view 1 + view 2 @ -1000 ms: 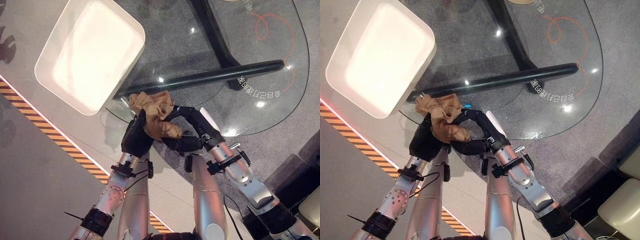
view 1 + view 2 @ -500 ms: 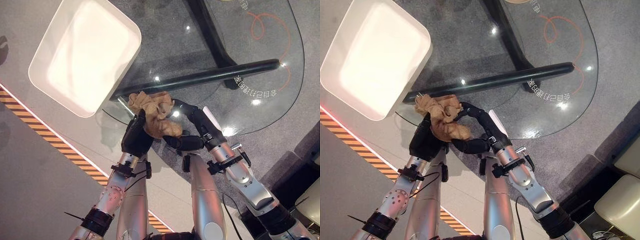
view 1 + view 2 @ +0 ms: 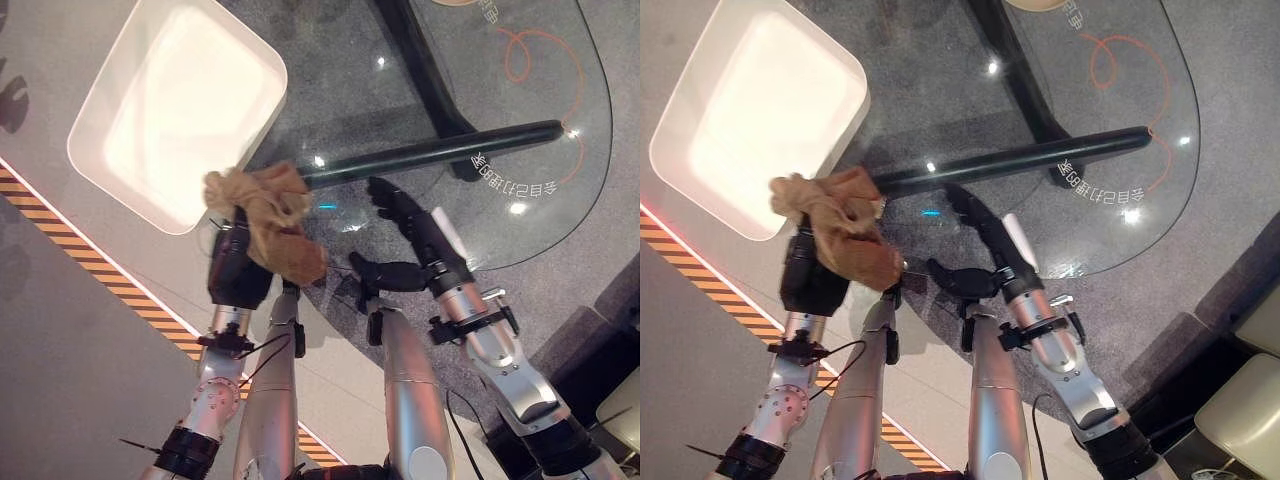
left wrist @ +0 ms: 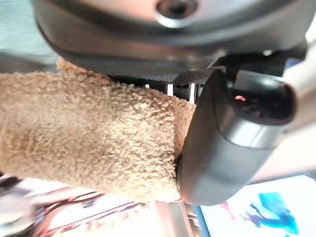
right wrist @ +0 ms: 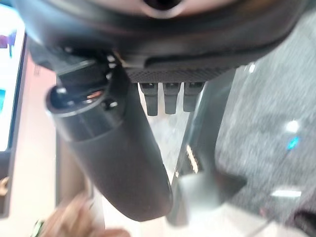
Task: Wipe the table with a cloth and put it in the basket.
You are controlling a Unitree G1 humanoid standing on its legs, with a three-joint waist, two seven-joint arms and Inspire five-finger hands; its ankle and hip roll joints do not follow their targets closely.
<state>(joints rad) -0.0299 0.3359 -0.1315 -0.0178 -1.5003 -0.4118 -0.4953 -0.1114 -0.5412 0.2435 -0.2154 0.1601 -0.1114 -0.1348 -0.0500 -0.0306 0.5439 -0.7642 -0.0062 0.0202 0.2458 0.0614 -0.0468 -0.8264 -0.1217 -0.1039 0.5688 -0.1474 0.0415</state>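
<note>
- Where the left arm comes up from below, the left hand [image 3: 238, 272] is clenched round the cloth [image 3: 266, 220], a crumpled tan bundle that bulges over the top of the hand and droops down its right side.
- From the left wrist camera the cloth [image 4: 89, 133] is a fuzzy brown mass pressed against the palm, with the thumb [image 4: 222, 143] wrapped across its edge.
- The cloth sits right at the near corner of the basket [image 3: 120, 110], overlapping that rim from where I stand; whether it touches the rim I cannot tell.
- The basket is a white, shallow, rounded rectangular tub, standing to the robot's left of the table and beyond the held cloth.
- The right hand [image 3: 410, 225] is apart from the cloth, to its right, with straight fingers [image 3: 385, 195] reaching out over the glass and the thumb [image 3: 375, 270] spread off to the side; it grips nothing.
- In the right wrist view the fingers [image 5: 165, 96] hang straight and the thumb [image 5: 118, 163] stands clear of them.
- The table [image 3: 540, 230] is a clear glass top with a rounded end, and a dark bar [image 3: 440, 152] runs beneath it, just past the right hand's fingertips.
- An orange squiggle [image 3: 540, 50] and pale lettering [image 3: 518, 175] mark the glass farther out.
- A striped orange-and-black band [image 3: 90, 265] crosses the floor on the robot's left.
</note>
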